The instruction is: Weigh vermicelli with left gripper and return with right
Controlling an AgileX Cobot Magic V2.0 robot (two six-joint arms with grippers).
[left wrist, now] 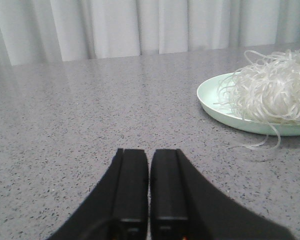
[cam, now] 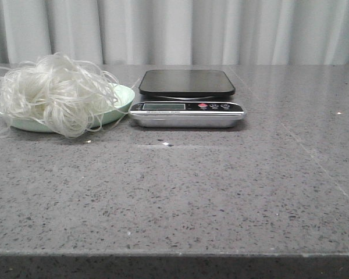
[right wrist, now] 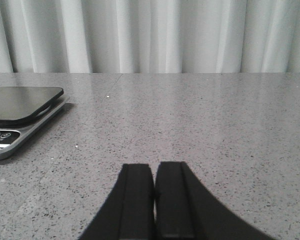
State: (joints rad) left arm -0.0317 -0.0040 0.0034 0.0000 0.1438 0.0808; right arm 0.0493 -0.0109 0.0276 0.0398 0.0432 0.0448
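Note:
The vermicelli [cam: 55,93], a fluffy clump of thin white curly strands, lies heaped on a pale green round plate [cam: 123,99] at the back left. It also shows in the left wrist view [left wrist: 272,90] on the plate [left wrist: 215,97]. A kitchen scale [cam: 186,99] with a black platform stands right of the plate, its platform bare; it shows in the right wrist view [right wrist: 20,107] too. My left gripper [left wrist: 149,152] is shut and empty, low over the table, apart from the plate. My right gripper [right wrist: 155,166] is shut and empty, right of the scale. Neither arm shows in the front view.
The grey speckled table [cam: 180,192] runs to a front edge near the camera. A pale curtain [cam: 192,29] hangs behind the table's far edge. A few loose strands trail off the plate onto the table [left wrist: 262,142].

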